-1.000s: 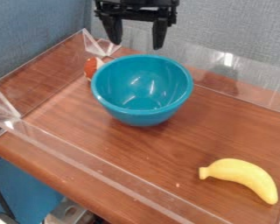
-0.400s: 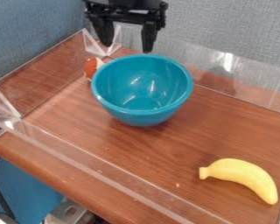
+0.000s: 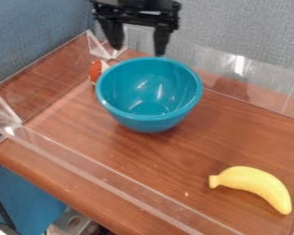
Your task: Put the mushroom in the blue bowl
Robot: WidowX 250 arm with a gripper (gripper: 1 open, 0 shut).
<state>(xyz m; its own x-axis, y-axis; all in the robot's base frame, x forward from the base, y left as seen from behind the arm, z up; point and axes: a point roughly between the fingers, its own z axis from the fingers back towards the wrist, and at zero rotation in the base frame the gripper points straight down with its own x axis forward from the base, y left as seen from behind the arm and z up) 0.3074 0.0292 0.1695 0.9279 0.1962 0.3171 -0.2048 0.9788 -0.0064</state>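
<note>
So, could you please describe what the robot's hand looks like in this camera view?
The hand is matte black throughout: a wide, blocky crossbar at the top edge of the view with two slim fingers tapering beneath it. No cables, markings or coloured parts are visible, and the arm above it is cut off.

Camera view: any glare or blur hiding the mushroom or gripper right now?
Camera view: sharp overall; soft highlights inside the blue bowl and bright streaks on the clear walls. The mushroom is mostly hidden behind the bowl's rim. The gripper is open and dark against the backdrop.

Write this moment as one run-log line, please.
gripper: open, empty, above bowl's far rim | mushroom: on table, left of bowl | banana: near right | bowl: empty
</note>
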